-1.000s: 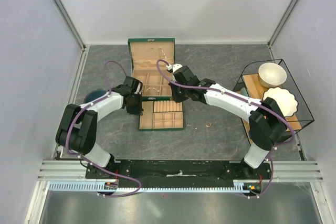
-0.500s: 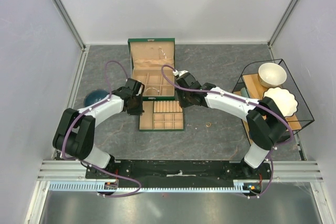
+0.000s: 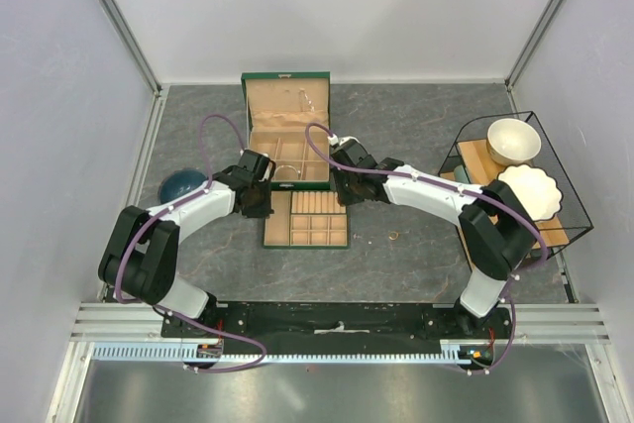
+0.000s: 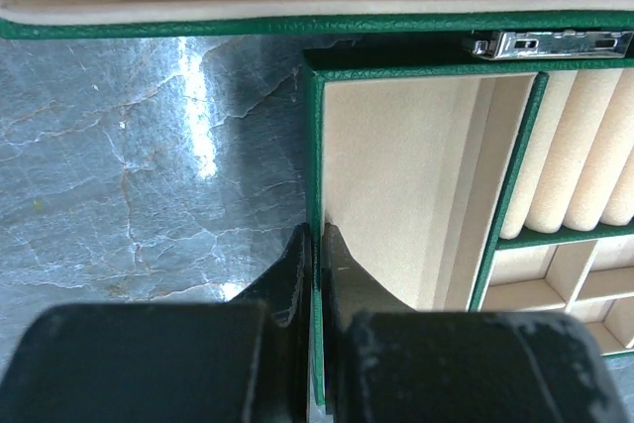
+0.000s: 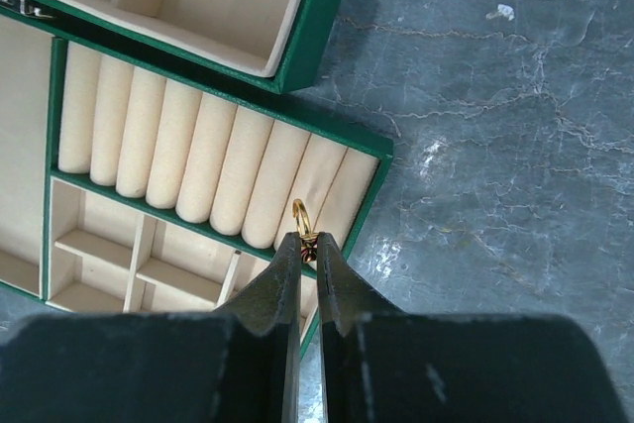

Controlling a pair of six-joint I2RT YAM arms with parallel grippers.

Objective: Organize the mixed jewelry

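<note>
Currently the right gripper pinches a gold ring between its fingertips, directly over the rightmost cushioned rolls of the tray. The left gripper is clamped on the tray's left wall. Another small gold piece lies on the table, right of the tray.

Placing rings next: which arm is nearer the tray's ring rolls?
Right. The right arm's jaws hold a gold ring over the ring rolls; the left arm's jaws clamp the tray's left wall.

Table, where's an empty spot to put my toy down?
Bare table between green box and wire basket, and in front of the tray. Crowded in the middle: left tool pinches the tray wall, right tool holds a gold ring.
</note>
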